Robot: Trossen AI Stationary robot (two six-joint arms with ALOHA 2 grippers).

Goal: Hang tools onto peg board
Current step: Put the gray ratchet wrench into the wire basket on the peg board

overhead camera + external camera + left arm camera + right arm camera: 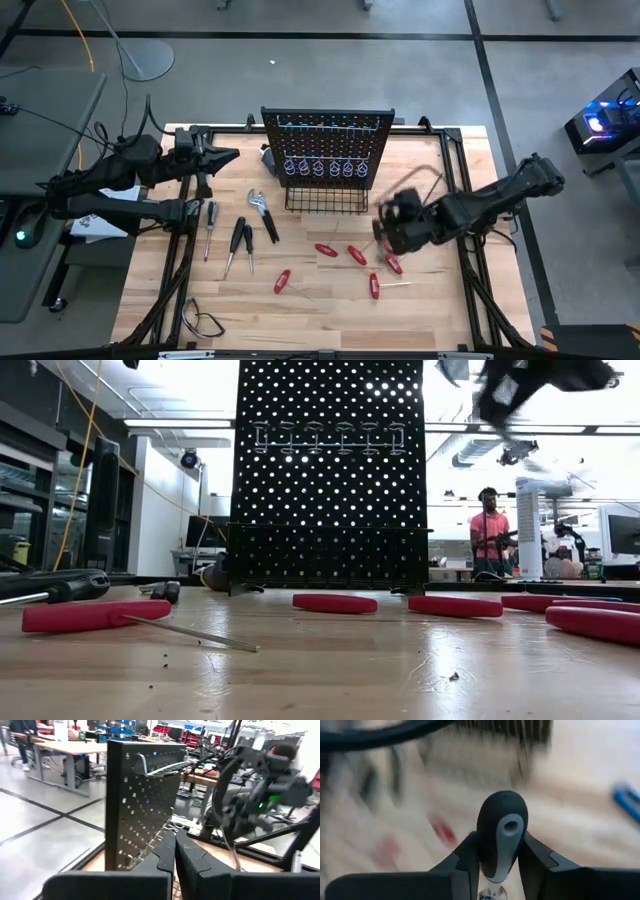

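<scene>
The black peg board (pixel 325 140) stands upright at the table's far middle, with a wire basket (pixel 325 198) at its base. Several red-handled tools (pixel 357 255) lie in front of it; pliers (pixel 258 203) and black-handled screwdrivers (pixel 238 240) lie to its left. My right gripper (pixel 392 228) hovers right of the basket, high in the low view (pixel 520 385), shut on a black-and-grey tool handle (pixel 501 832). My left gripper (pixel 228 156) is shut on nothing, level with the board's left edge (pixel 117 800). My right gripper pinches the black-and-grey handle between its two fingers (pixel 465 860), on the handle's two sides (pixel 492 857). The rounded butt end with its grey inlay and hole (pixel 510 826) stands out past the fingertips. The gripper slants downward, well above the table; the tool's shaft is hidden behind the fingers.
A black cable loop (pixel 205 322) lies near the front left corner. Black frame rails (pixel 468 190) run along both table sides. A row of hooks (pixel 325 435) crosses the board's upper part. A person (pixel 488 525) stands in the room behind the table.
</scene>
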